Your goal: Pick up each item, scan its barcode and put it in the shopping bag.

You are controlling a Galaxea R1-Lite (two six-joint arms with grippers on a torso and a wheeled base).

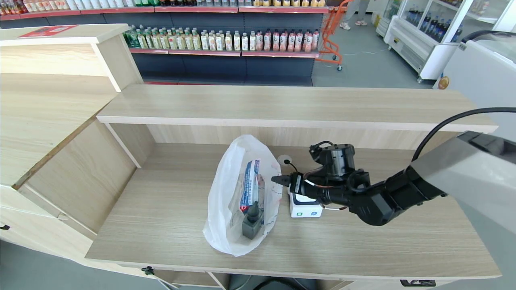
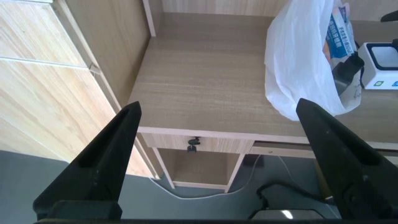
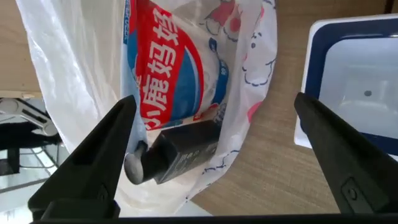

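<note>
Shopping bag (image 1: 225,209) sits mid-counter, white thin film, mouth open upward, standing rather than slumped. Inside: a printed packet (image 1: 250,185) lying lengthwise, and at its 6 o'clock a dark bottle (image 1: 252,221) w/ a cap, both seen through the open mouth. In the right wrist view the packet (image 3: 168,68) lies against the bottle (image 3: 180,158), touching.

At the bag's 3 o'clock, just beside it, is the white scanner (image 1: 305,207), a small box on the counter (image 1: 363,241). Right gripper (image 1: 278,180) hangs over the scanner's 9 o'clock edge, tips aimed at 9 o'clock toward the bag's wall, near it; can't tell if touching. Its fingers are spread wide w/ nothing between them, per its own wrist cam (image 3: 214,106).

Left gripper (image 2: 219,107) is off toward the bag's 8 o'clock, beyond the counter's near edge, well apart from bag and scanner; fingers spread too, nothing held.

Judgement: two items bagged and neither gripper carrying anything, so the step in hand reads as the tail end of a bagging, i.e. release done, arm not yet clear. Next move prob. calls for drawing the right arm back toward 3 o'clock and up, w/o snagging the film or knocking the scanner. Any further item would need a grasp that leaves the barcode facing the scanner.
</note>
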